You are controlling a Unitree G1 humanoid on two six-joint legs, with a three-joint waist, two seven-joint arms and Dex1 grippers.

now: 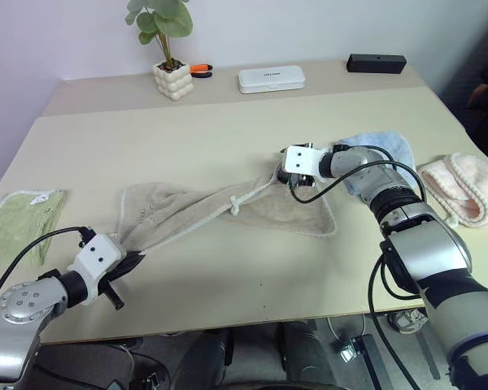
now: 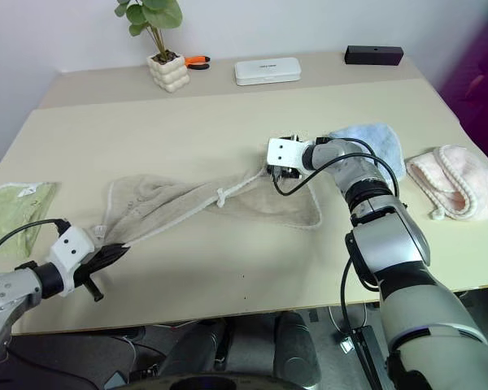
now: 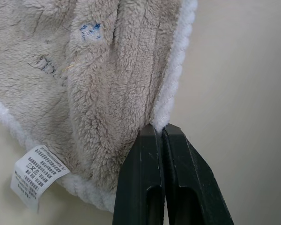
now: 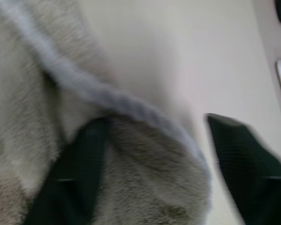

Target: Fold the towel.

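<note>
The towel (image 1: 228,207) lies stretched across the surface (image 1: 228,122), one corner clamped in the left gripper (image 3: 160,133), the right gripper (image 4: 154,140) with jaws apart around its far edge.

Towel (image 1: 220,207) stretched across centre of frame, blocking band from lower left to centre right. Left gripper (image 1: 124,264) pinched onto its lower-left corner; right gripper (image 1: 286,180), jaws apart, over its right end.

Bare table (image 1: 187,130) above towel: wide free lane through upper centre. Bare strip below towel toward bottom edge, also free.

Obstacles:
- pale green towel (image 1: 20,221), far left
- light blue towel (image 1: 382,150) and pink cloth (image 1: 464,188), right, just beside right arm
- potted plant (image 1: 169,69), white case (image 1: 271,79), black box (image 1: 376,62) along top edge
</note>
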